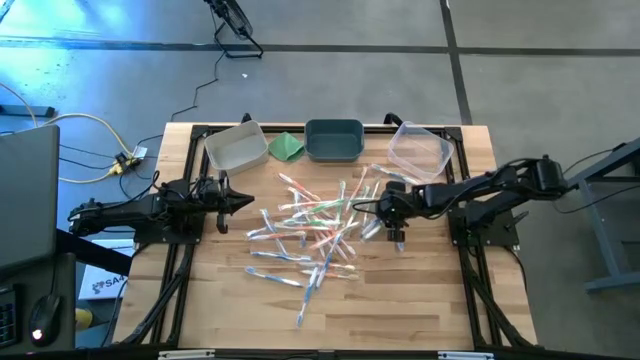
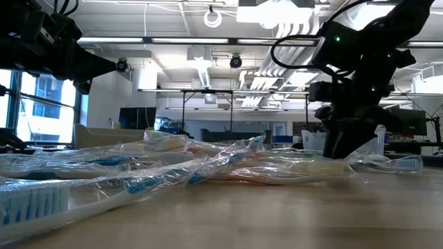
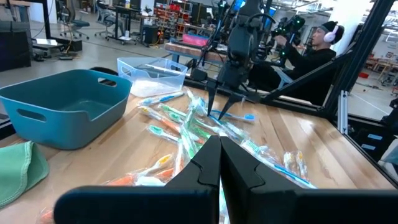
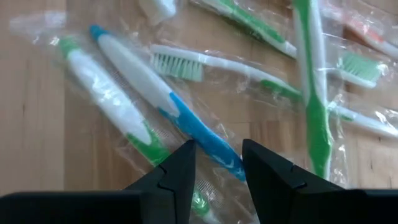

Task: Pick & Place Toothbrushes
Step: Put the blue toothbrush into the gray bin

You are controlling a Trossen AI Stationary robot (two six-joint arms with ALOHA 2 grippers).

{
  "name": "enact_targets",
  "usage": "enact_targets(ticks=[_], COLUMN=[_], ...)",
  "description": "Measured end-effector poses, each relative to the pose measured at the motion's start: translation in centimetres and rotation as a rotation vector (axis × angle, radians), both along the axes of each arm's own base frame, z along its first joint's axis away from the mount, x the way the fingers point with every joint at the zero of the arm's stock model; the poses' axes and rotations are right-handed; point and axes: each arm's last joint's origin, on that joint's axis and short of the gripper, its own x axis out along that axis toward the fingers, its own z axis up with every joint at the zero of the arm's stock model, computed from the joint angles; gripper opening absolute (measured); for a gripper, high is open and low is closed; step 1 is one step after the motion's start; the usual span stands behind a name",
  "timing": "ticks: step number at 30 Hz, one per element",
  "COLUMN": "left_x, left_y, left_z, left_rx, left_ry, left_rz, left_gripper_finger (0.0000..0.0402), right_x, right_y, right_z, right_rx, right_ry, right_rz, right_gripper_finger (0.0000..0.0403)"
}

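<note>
The toothbrushes [image 1: 315,228] lie wrapped in clear film in a loose pile at the centre of the wooden table [image 1: 420,300].

The right gripper [image 4: 217,163] is lowered over the pile's right edge, fingers pointing down. Its jaws stand partly open and straddle a blue-handled toothbrush [image 4: 177,115], beside a green-handled toothbrush [image 4: 109,99]. Whether the fingers touch the blue handle cannot be told; nothing is lifted.

The left gripper [image 3: 220,163] hovers above the table left of the pile, jaws fully closed and empty.
</note>
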Motion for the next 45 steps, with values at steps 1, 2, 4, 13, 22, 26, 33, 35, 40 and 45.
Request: enact_targets(ticks=[1,2,4,13,22,26,33,35,40,45], left_x=[0.00,0.00,0.00,0.00,0.00,0.00,0.00,0.00,0.00,0.00], left_y=[0.00,0.00,0.00,0.00,0.00,0.00,0.00,0.00,0.00,0.00], left_z=[0.00,0.00,0.00,-0.01,-0.01,-0.01,-0.01,-0.03,-0.03,-0.03], left_rx=[0.000,0.000,0.000,0.000,0.000,0.000,0.000,0.000,0.000,0.000], left_ry=[0.000,0.000,0.000,0.001,0.002,0.002,0.002,0.002,0.002,0.002], left_rz=[0.000,0.000,0.000,0.000,0.000,0.000,0.000,0.000,0.001,0.001], left_gripper_finger=[0.0000,0.0000,0.0000,0.0000,0.0000,0.0000,0.0000,0.0000,0.0000,0.0000], right_x=[0.03,0.06,0.16,0.26,0.28,0.27,0.27,0.27,0.28,0.28], right_y=[0.00,0.00,0.00,0.00,0.01,0.05,0.14,0.15,0.15,0.15], right_z=[-0.07,-0.12,-0.30,-0.53,-0.55,-0.57,-0.60,-0.59,-0.59,-0.59], right_rx=[-0.005,-0.009,-0.016,-0.025,-0.022,-0.009,0.021,0.024,0.024,0.025], right_ry=[0.003,0.005,0.009,0.016,0.013,0.013,0.011,0.010,0.009,0.009], right_rz=[0.011,0.020,0.037,0.062,0.064,0.072,0.087,0.088,0.088,0.088], right_gripper_finger=[0.0125,0.0125,0.0125,0.0125,0.0115,0.0081,0.0017,0.0020,0.0027,0.0017])
